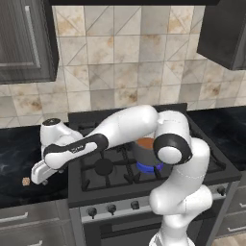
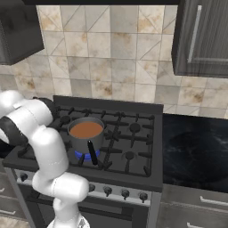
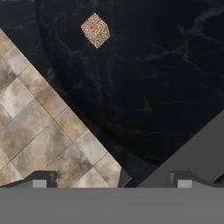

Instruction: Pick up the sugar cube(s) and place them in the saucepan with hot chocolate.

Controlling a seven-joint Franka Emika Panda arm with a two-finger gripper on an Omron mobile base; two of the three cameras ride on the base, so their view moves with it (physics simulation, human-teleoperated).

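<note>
Sugar cube (image 1: 26,181) lies alone on the black marbled countertop (image 1: 14,158) left of the stove, clear of the gripper (image 1: 39,174) hovering just beside it; jaws wide apart, nothing held; saucepan (image 2: 86,136) of hot chocolate sits on a front burner, well apart; cube judged very light, rigid but crumbly, so pinch two opposite flat faces gently; the hand view shows it rotated, so the fingers may need squaring first.

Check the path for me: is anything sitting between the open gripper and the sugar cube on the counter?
Nothing visible does. The sugar cube lies alone on the black counter, ahead of the open gripper, with bare counter between them. From the left base view, the gripper hovers just right of the cube.
</note>
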